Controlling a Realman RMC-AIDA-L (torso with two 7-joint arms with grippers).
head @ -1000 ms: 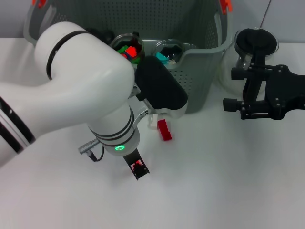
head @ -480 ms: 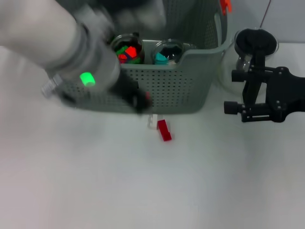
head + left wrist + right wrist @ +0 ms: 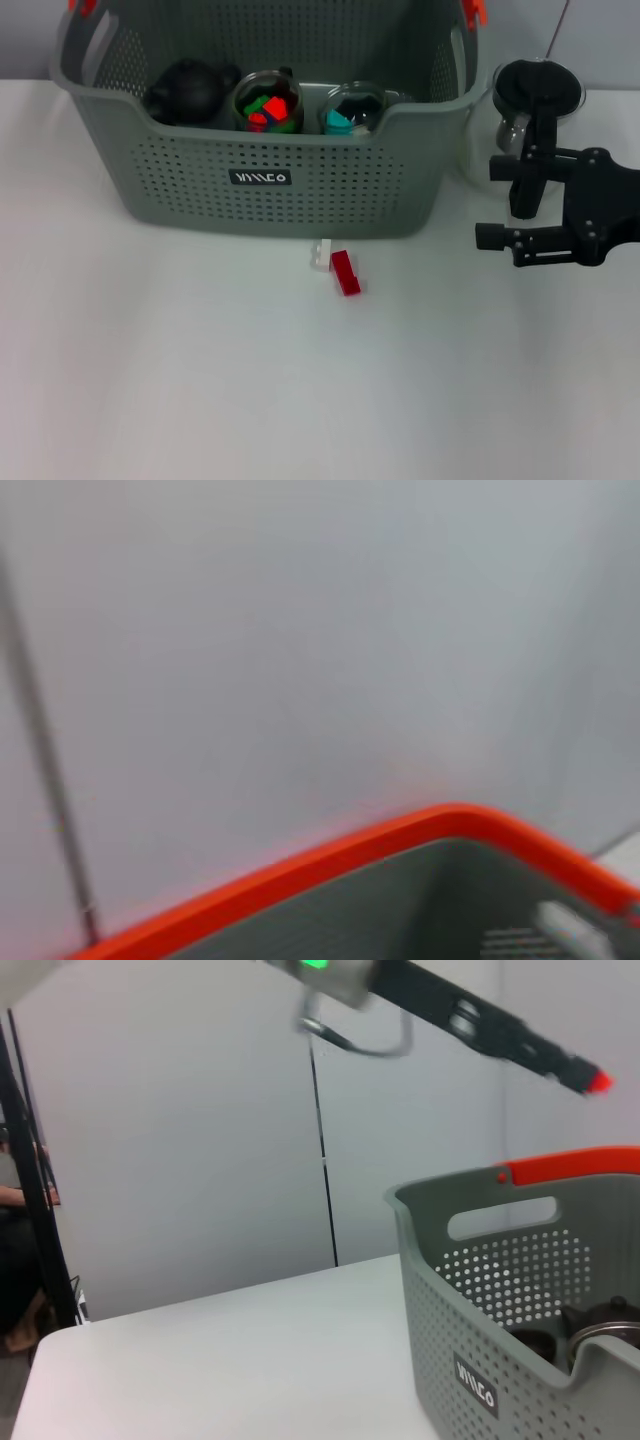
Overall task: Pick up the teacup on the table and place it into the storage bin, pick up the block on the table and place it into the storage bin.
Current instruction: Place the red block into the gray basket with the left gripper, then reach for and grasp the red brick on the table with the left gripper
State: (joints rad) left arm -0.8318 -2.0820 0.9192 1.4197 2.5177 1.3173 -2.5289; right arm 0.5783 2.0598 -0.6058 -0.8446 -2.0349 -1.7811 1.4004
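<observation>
Right pincer (image 3: pixel 505 210) open, well right of red block (image 3: pixel 346 272).

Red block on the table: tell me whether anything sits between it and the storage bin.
Nothing visible does. The red block lies on the table just before the storage bin, a small white piece touching its side. The bin's front wall must be cleared from above.
</observation>
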